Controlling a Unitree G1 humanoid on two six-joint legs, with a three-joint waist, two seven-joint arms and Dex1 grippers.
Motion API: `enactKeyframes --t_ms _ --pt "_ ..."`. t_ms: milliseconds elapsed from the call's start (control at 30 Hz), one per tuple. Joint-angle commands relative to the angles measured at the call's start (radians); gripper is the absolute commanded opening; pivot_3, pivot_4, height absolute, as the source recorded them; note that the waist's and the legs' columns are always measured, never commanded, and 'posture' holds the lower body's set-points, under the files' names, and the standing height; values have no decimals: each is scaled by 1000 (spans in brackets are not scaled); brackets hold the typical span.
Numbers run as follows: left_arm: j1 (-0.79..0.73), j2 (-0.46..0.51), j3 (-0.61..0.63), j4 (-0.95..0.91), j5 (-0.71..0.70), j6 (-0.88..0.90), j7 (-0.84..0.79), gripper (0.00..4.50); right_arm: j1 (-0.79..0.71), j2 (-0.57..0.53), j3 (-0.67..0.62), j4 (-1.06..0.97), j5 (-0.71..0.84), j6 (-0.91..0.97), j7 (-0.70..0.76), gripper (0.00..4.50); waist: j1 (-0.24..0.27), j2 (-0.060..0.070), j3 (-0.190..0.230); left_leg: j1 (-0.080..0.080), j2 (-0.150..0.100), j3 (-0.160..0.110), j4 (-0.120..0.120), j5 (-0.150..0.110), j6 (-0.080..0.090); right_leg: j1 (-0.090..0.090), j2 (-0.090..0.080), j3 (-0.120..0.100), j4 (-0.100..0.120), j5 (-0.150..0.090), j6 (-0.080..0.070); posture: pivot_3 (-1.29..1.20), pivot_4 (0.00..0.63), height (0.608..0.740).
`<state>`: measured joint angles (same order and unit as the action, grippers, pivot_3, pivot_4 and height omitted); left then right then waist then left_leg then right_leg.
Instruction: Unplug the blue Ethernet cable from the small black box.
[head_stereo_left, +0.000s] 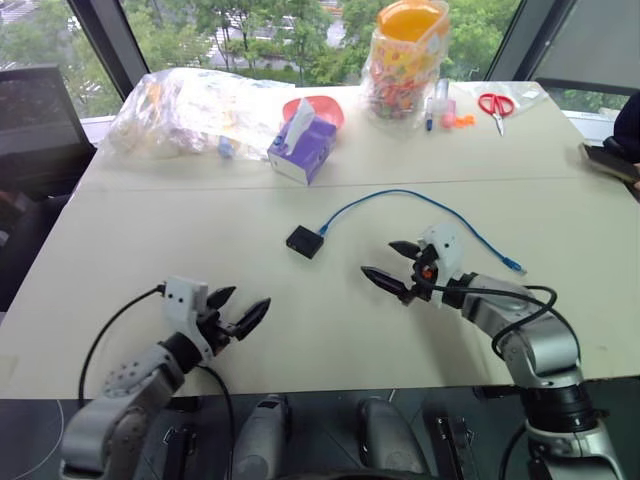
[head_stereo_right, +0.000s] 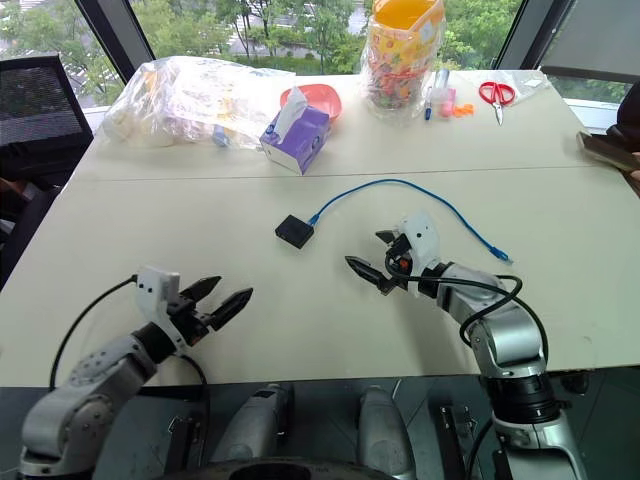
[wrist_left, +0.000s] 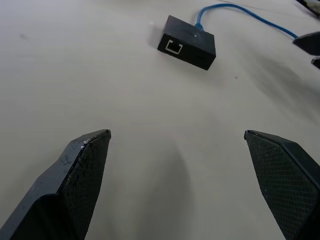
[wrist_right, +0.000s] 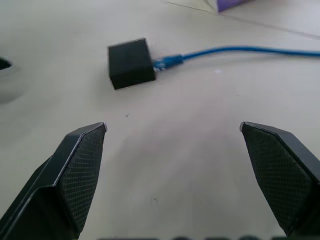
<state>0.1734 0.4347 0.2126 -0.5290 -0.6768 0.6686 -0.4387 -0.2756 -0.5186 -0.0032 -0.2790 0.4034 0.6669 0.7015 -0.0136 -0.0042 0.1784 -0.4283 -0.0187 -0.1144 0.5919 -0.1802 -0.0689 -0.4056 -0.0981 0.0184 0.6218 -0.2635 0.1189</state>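
Observation:
The small black box lies flat on the cream table, near its middle. The blue Ethernet cable is plugged into the box's right side, arcs toward the back and runs right to a loose plug. My left gripper hovers open near the front edge, left of and nearer than the box. My right gripper is open to the right of the box, apart from it, pointing toward it. The right wrist view has the box and plug ahead of the spread fingers.
A purple tissue box, a red bowl, a clear bag, a snack jar, red scissors and pens stand along the far edge. A dark phone lies at the right edge.

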Motion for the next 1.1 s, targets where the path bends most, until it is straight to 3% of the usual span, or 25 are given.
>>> enactKeyframes --t_ms 33,267,567,667,833,1100 --pt "-78 52 68 25 -65 24 -36 4468 -116 -67 45 -12 11 -4 104 4500 0 0 1 0 0 0 0 0 0 0 0 0 0 0 0 0 150 726" --pt "-196 77 82 98 -85 39 -45 4468 -386 -141 271 204 -200 -217 286 4500 -4 -1 4 0 0 1 -1 0 0 0 0 0 -1 0 0 0 150 726" --pt "-215 68 64 107 -54 13 -43 4468 -780 16 507 775 -469 -626 467 4500 -7 -5 10 1 0 0 -1 1 0 -1 1 0 4 0 1 0 150 726" --pt "-206 66 61 87 -49 8 -40 4468 -923 93 611 1048 -618 -844 465 4500 -10 -5 11 1 0 1 0 2 -3 -2 1 0 7 0 1 0 150 726" --pt "-163 43 57 44 -27 -21 -7 4468 -1103 253 682 1414 -759 -992 437 4500 -21 -5 11 2 0 -1 -3 5 -7 -4 1 0 9 1 1 0 150 726" --pt "-41 -25 81 -73 0 -67 81 4468 -1218 373 756 1622 -972 -1036 263 4500 -32 -5 12 3 0 -1 -8 7 -10 -6 2 1 11 0 1 0 150 726"
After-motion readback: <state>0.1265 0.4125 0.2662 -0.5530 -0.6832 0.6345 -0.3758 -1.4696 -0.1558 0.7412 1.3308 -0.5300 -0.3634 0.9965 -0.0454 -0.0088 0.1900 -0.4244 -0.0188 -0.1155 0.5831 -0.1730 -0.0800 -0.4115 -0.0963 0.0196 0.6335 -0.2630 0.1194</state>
